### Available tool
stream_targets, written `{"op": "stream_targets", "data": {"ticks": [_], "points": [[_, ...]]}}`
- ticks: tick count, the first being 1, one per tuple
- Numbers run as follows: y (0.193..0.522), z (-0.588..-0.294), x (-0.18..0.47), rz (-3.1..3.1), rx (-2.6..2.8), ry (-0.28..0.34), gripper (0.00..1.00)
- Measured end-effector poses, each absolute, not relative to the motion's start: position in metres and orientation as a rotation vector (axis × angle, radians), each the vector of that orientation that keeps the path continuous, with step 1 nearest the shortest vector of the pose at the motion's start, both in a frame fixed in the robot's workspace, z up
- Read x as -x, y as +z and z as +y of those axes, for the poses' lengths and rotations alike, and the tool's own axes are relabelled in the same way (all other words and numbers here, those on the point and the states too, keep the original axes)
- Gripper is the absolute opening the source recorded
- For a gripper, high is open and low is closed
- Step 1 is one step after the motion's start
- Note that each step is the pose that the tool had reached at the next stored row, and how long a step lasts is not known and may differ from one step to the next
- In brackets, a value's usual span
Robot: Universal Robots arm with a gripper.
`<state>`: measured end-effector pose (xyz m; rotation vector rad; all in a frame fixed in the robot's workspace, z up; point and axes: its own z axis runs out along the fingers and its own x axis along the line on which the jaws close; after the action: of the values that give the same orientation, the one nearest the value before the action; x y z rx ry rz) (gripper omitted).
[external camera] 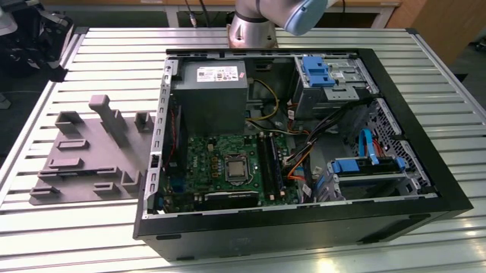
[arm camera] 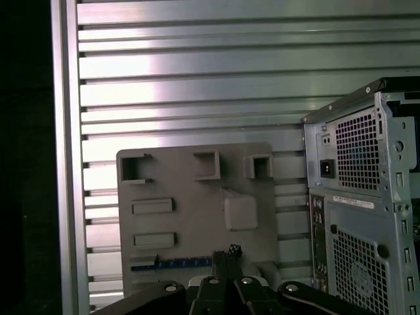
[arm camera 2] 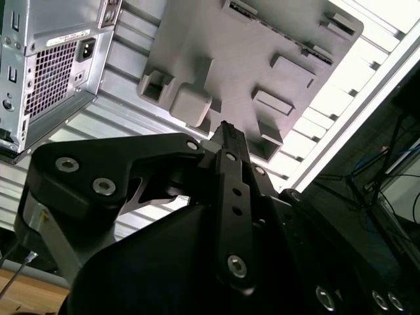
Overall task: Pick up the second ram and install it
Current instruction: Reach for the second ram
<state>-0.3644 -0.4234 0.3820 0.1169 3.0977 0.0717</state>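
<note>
Your gripper hangs over the grey fixture plate. The claw looks pressed together w/ nothing pinched btwn the tips, judging from both wrist views.

The second ram shows in the first wrist view as a thin blue-edged strip. It stands on edge in a slot of the plate, at the end opposite the three upright posts. The claw tips line up just beside one end of the strip there, but they look well above it and aren't touching. The on-edge seating is prob. so the stick's long top edge is offered up for a pinch and always sits in the same spot.

The plate lies on the slatted worktop, toward the worktop edge on the exterior view's left, just beside the rear face of the PC case. The case lies on its side w/ the panel off, so the motherboard and its long black ram slots face up, giving straight-down access. You can't tell from here whether any slot is already filled.

As it stands the pick isn't made: the stick is in its holder and the claw is empty
</note>
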Motion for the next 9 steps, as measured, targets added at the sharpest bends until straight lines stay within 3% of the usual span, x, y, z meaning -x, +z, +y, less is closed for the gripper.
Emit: {"op": "stream_targets", "data": {"ticks": [9], "points": [[0.3764, -0.4311, 0.3652, 3.098, -0.117, 0.072, 0.11]]}}
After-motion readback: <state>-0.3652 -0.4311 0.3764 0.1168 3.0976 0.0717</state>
